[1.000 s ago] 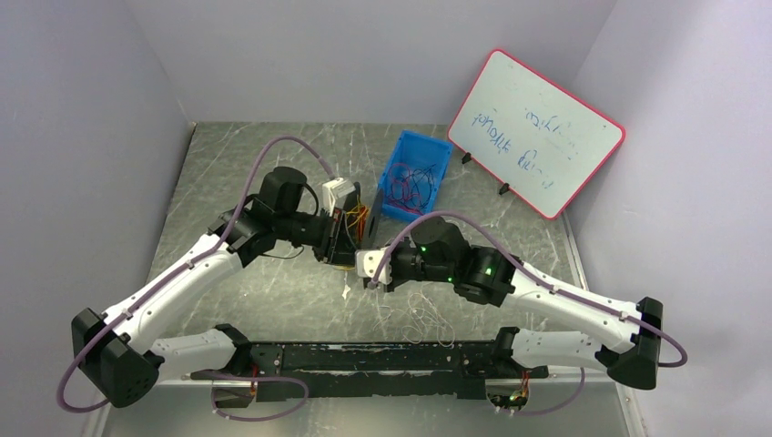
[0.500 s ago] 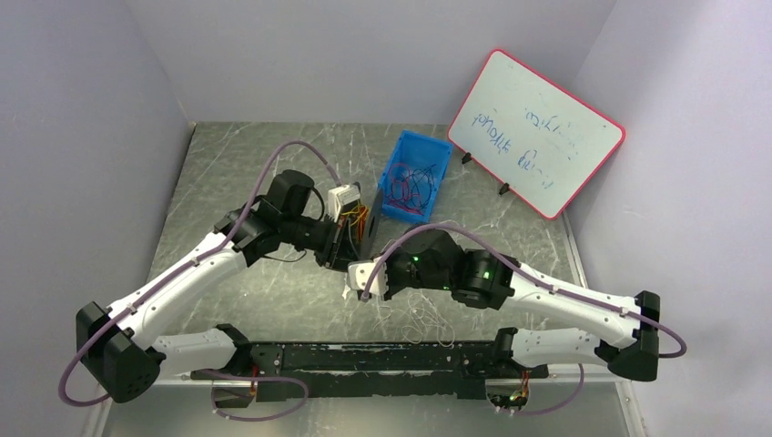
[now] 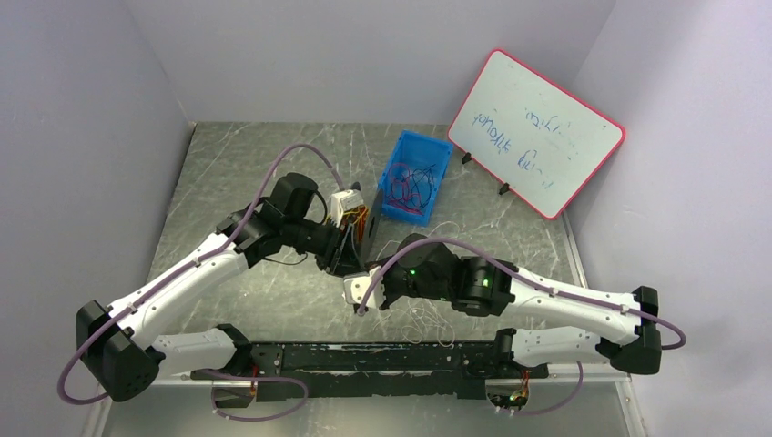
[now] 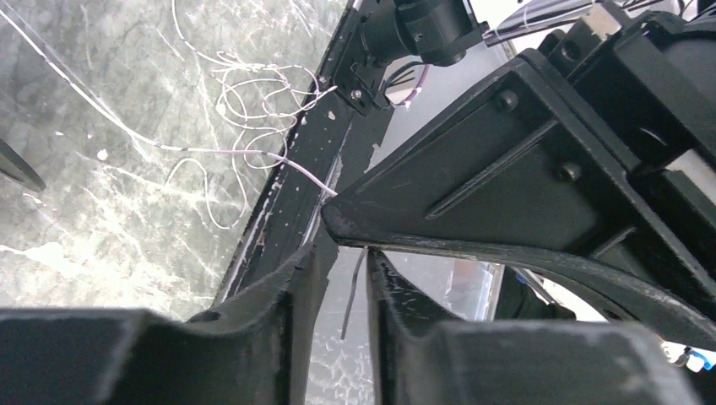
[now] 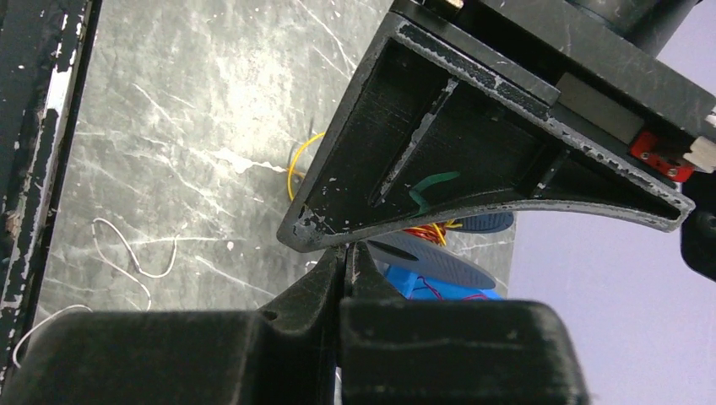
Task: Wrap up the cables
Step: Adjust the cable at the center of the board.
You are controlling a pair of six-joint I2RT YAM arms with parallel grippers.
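Note:
Loose white cables (image 3: 423, 314) lie tangled on the table near the front rail; they also show in the left wrist view (image 4: 236, 143) and the right wrist view (image 5: 127, 253). My right gripper (image 3: 358, 278) (image 5: 348, 249) is shut, and one white strand runs up to its tip. A short dark strand end (image 4: 355, 291) hangs from that tip between the jaws of my left gripper (image 3: 349, 258) (image 4: 346, 253), which stand slightly apart and are not closed on it. The two grippers meet tip to tip above the table. Red and blue cables (image 3: 410, 187) lie in a blue bin (image 3: 428, 150).
A black rail (image 3: 382, 357) runs along the near edge. A red-framed whiteboard (image 3: 537, 132) leans at the back right. Yellow and red wires (image 5: 426, 229) bunch by the left wrist, and a yellow wire (image 5: 295, 164) lies on the table. The blue bin (image 5: 422, 283) is just behind the grippers.
Both grippers have moved a little toward the near edge. They are still tip to tip.

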